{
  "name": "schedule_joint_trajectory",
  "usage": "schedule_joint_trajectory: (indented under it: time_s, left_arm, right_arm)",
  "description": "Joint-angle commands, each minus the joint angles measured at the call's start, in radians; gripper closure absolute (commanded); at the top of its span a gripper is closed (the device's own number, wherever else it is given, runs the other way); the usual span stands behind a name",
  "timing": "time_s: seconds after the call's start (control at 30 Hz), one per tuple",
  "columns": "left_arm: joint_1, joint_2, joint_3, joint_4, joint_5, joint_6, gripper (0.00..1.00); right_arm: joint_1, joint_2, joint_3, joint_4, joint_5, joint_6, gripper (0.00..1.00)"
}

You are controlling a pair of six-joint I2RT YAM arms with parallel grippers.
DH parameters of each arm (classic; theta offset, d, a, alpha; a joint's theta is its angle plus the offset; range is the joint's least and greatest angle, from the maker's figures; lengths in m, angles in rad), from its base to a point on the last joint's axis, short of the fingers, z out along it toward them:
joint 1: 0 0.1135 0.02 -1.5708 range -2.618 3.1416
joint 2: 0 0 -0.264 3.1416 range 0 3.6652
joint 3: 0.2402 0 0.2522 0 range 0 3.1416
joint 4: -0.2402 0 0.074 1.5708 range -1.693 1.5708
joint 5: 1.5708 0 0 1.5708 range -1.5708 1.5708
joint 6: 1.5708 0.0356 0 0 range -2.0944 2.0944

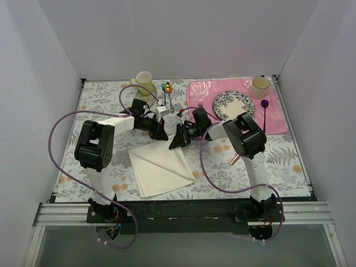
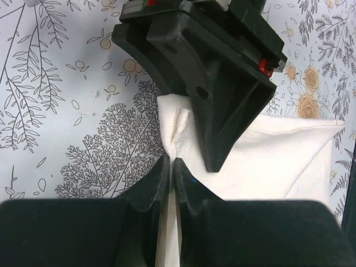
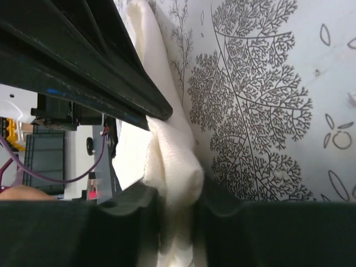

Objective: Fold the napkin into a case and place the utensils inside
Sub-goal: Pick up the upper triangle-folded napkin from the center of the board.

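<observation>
Risk: left gripper [image 2: 171,167] and right gripper [image 3: 177,192] both clamp plain cream-white cloth napkin [image 1: 161,167] at its 12 o'clock corner, table [image 1: 100,100] centre. Crowded fingers could collide, or the thin pinch could slip mid-fold.

The napkin [image 1: 161,167] is soft, matt cloth with a finely textured weave.
</observation>
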Motion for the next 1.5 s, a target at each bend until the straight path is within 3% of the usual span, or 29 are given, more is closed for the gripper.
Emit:
schedule_joint_trajectory:
  time_s: [0.0, 0.07, 0.1, 0.27, 0.3, 0.43, 0.77, 1.1, 1.47]
  left_arm:
    - [0.035, -0.079, -0.002, -0.004, 0.02, -0.005, 0.79]
    - [0.075, -0.084, 0.007, -0.054, 0.055, 0.007, 0.6]
    - [0.114, -0.087, 0.016, -0.079, 0.068, 0.027, 0.5]
    - [0.216, -0.087, 0.025, -0.295, 0.109, 0.18, 0.37]
    - [0.233, -0.075, 0.03, -0.368, 0.108, 0.258, 0.21]
    - [0.261, -0.033, 0.013, -0.467, 0.1, 0.386, 0.15]
    - [0.29, 0.039, 0.013, -0.594, 0.16, 0.564, 0.15]
    - [0.351, 0.066, -0.029, -0.539, 0.125, 0.541, 0.16]
    - [0.354, 0.114, 0.005, -0.67, 0.149, 0.648, 0.37]
  right_arm:
    - [0.02, 0.06, -0.044, -0.114, 0.085, -0.06, 0.87]
    - [0.02, 0.037, -0.042, -0.132, 0.091, -0.084, 0.99]
    - [0.022, 0.026, -0.045, -0.132, 0.097, -0.092, 0.99]
    - [0.028, -0.046, -0.042, -0.126, 0.114, -0.132, 0.99]
    - [0.035, -0.054, -0.041, -0.128, 0.116, -0.153, 0.99]
    - [0.057, -0.101, -0.033, -0.151, 0.12, -0.234, 0.99]
    - [0.083, -0.223, -0.042, -0.212, 0.165, -0.412, 0.99]
    - [0.089, -0.316, -0.047, -0.215, 0.143, -0.483, 0.99]
    - [0.091, -0.407, -0.056, -0.221, 0.096, -0.555, 0.99]
